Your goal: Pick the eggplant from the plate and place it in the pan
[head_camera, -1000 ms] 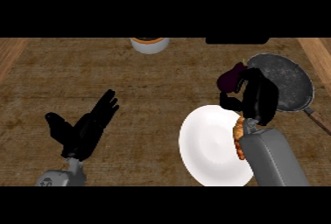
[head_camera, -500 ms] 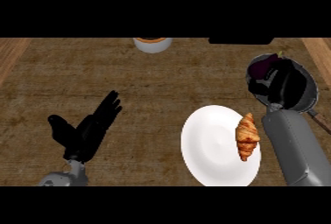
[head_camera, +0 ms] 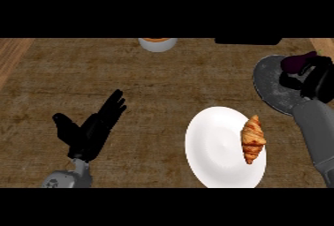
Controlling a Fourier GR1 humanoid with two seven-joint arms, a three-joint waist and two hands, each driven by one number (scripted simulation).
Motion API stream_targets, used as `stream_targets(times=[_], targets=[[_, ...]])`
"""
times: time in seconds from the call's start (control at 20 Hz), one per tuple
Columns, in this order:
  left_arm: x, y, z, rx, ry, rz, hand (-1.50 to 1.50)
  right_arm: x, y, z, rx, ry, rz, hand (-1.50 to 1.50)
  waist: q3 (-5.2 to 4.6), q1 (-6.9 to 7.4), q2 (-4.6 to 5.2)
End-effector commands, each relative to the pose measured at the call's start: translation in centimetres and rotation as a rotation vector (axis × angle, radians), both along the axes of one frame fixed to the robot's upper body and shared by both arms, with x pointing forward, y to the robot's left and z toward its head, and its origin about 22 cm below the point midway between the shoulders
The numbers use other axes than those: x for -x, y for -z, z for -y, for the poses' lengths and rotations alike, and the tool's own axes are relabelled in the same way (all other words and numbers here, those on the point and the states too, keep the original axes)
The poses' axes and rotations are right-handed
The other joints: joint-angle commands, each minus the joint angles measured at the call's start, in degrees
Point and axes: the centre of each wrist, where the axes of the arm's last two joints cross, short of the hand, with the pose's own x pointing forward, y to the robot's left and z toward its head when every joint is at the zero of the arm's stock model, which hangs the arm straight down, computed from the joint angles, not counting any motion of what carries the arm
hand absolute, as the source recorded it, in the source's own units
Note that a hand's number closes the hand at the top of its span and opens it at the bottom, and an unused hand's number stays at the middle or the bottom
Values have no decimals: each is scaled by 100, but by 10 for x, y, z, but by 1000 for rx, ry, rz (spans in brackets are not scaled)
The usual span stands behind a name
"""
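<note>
The dark purple eggplant [head_camera: 297, 62] shows at the far side of the grey pan [head_camera: 274, 86] at the right edge. My right hand [head_camera: 312, 80] is over the pan with its fingers curled round the eggplant, hiding part of it. The white plate [head_camera: 215, 150] lies near the front, left of my right forearm, with a brown croissant [head_camera: 252, 139] on its right side. My left hand [head_camera: 91, 128] rests open at the lower left, fingers up, holding nothing.
A pale bowl with orange contents [head_camera: 157, 43] stands at the counter's far edge. A dark object [head_camera: 248, 40] lies at the far right. A wooden strip [head_camera: 12, 57] borders the counter at the left.
My right hand has carried the eggplant from the plate's far edge rightward over the pan. The croissant is now uncovered on the plate. The left hand has stayed put.
</note>
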Motion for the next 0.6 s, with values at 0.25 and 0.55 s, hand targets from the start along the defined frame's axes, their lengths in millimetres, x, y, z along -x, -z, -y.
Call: stream_targets(times=[0.25, 0.55], targets=[[-4, -8, -1, -8, 39, 12, 0, 27, 20, 65, -102, 123, -262, -150, 6, 205, 86], [-1, -5, -4, -10, 36, 20, 0, 22, 11, 70, -197, 32, -276, -150, 21, 192, 74]])
